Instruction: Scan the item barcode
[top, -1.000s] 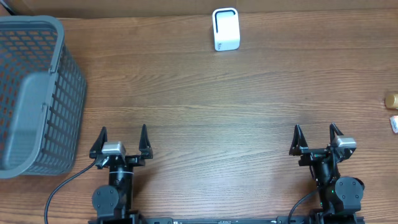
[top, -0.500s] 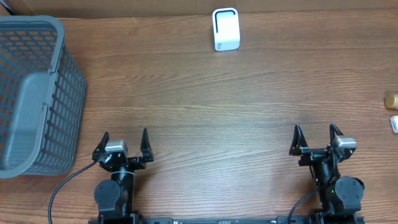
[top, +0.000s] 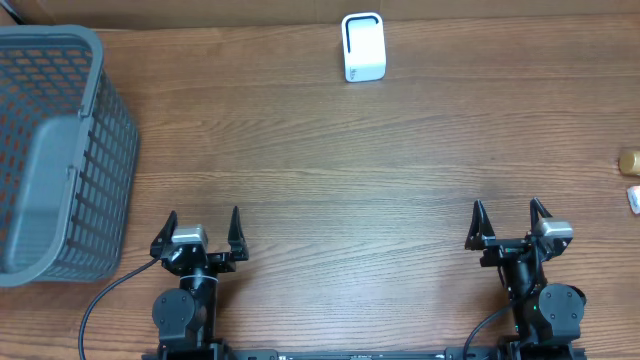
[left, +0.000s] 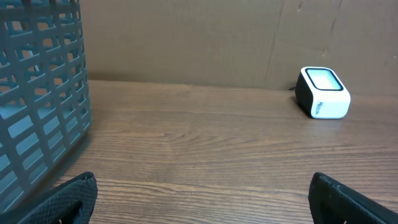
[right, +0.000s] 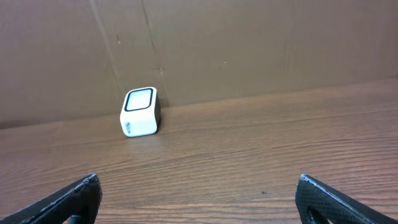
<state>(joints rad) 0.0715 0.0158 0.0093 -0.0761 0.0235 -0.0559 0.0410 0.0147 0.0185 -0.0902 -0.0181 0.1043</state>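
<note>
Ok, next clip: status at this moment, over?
Left claw and right claw open, empty. Scanner at far edge; small gold thing at right edge, untouched. Basket far left, nothing in the way.

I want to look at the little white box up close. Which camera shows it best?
The left wrist view: the white box looks biggest there, top window and side both showing. The right wrist view shows the box slightly smaller. The overhead view shows the box small, from above.

- Table (top: 380, 170): I read wood grain, smooth, low sheen.
- Basket (top: 112, 150): grey plastic lattice, matt.
- Scanner (top: 363, 47): white plastic, slightly glossy.
- Back wall (right: 249, 43): brown cardboard, matt, I note.
</note>
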